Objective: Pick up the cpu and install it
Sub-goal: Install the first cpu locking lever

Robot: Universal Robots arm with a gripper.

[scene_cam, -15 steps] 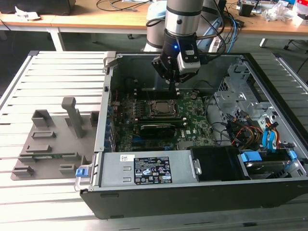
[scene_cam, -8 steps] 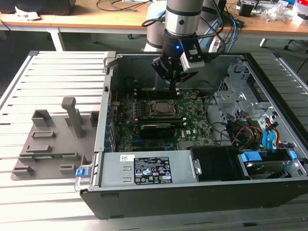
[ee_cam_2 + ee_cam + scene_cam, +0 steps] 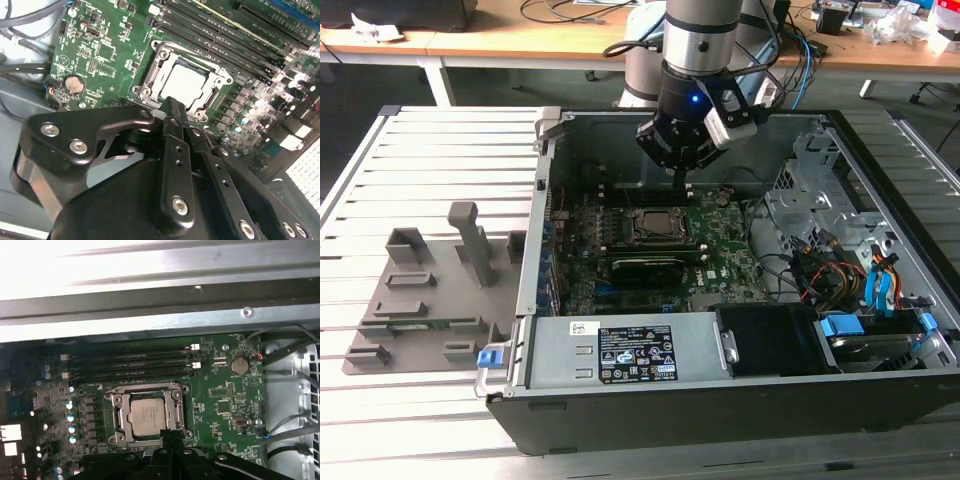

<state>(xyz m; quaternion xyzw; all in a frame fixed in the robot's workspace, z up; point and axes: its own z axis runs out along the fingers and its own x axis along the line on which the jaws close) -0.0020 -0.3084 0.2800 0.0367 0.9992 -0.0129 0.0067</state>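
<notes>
The cpu [image 3: 655, 222] lies flat in the silvery socket frame [image 3: 632, 238] on the green motherboard, its silvery top facing up. Both wrist views show it seated in the socket, as the cpu [image 3: 184, 82] and the cpu [image 3: 147, 413]. My gripper [image 3: 680, 186] hangs just above the board, a little behind the socket toward the case's back wall. Its black fingers [image 3: 172, 112] meet at the tips beside the socket's edge, shut with nothing between them. They stand clear of the chip.
The open computer case [image 3: 545, 200] lies on a slatted metal table. A grey fixture with upright posts [image 3: 430, 290] sits at the exterior view's left. Memory slots [image 3: 130, 365] run beside the socket. A drive cage and cables [image 3: 830, 250] fill the exterior view's right.
</notes>
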